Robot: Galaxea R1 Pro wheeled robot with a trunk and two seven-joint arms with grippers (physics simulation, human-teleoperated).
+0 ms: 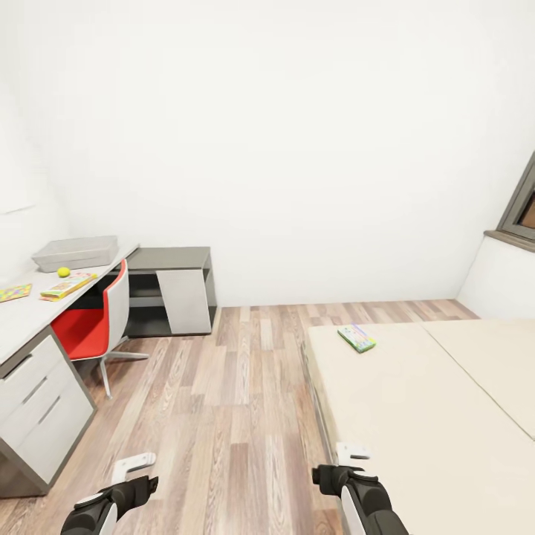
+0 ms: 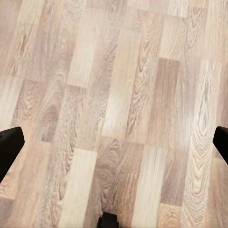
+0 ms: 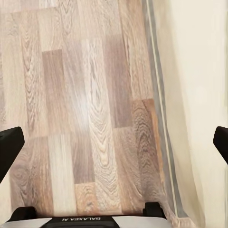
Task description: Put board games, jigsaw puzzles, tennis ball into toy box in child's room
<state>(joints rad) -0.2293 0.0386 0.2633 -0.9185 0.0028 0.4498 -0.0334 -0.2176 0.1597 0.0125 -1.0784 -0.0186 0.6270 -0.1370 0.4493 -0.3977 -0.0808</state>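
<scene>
- The left tool (image 1: 134,467) hangs low over the plank floor (image 1: 223,394), released, with nothing between its fingers; in its wrist view the two dark fingertips (image 2: 9,147) stand wide apart at the picture's edges, bare planks between them.
- The right tool (image 1: 349,453) hangs at the near corner of the bed (image 1: 416,416), also released and empty; its wrist view shows the fingertips (image 3: 9,149) spread wide over floor and the bed's edge (image 3: 164,142).
- One board game (image 1: 357,338), a small flat box with a green edge, lies on the beige mattress near the far corner of the bed, well apart from both tools.
- The worktop (image 1: 30,312) runs along the left wall, with grey drawers (image 1: 37,401) beneath.
- The toy box (image 1: 76,253), a shallow grey bin, sits at the far end of the worktop.
- The tennis ball (image 1: 64,272) rests just in front of the toy box, on the worktop.
- A flat colourful box (image 1: 68,285) lies just beside the ball, nearer the camera; its lettering is too small to read.
- A thin multicolour jigsaw puzzle (image 1: 15,292) lies further left on the worktop, cut off by the picture's edge.
- A red chair (image 1: 96,323) stands tucked against the worktop.
- A lower dark grey unit (image 1: 174,290) with a white panel stands against the far wall, beside the worktop's end.
- A dark-framed window (image 1: 520,212) shows at the right edge.
</scene>
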